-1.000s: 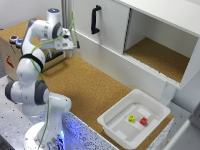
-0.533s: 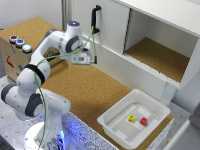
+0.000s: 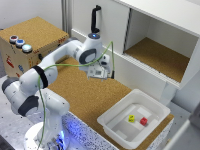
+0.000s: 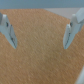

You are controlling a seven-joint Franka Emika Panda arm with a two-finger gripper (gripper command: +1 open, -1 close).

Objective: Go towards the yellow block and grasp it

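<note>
Hand (image 3: 99, 73) hangs over mid-counter (image 3: 85, 95), fingers (image 4: 70, 30) spread wide, nothing between them. The yellow block (image 3: 131, 118) sits in the white tray (image 3: 116, 112) at the counter's near corner, beside the red block (image 3: 143, 121). Best approach: centre above yellow, descend straight, avoid red.

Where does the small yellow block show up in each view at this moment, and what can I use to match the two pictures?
Exterior view: the small bright yellow block lies inside the white plastic tray, beside the small red block, low on the exterior view's right.
Wrist view: not in it; only the gripper's fingers and cork.
Shared landmark: the brown cork table surface, under the gripper.
</note>
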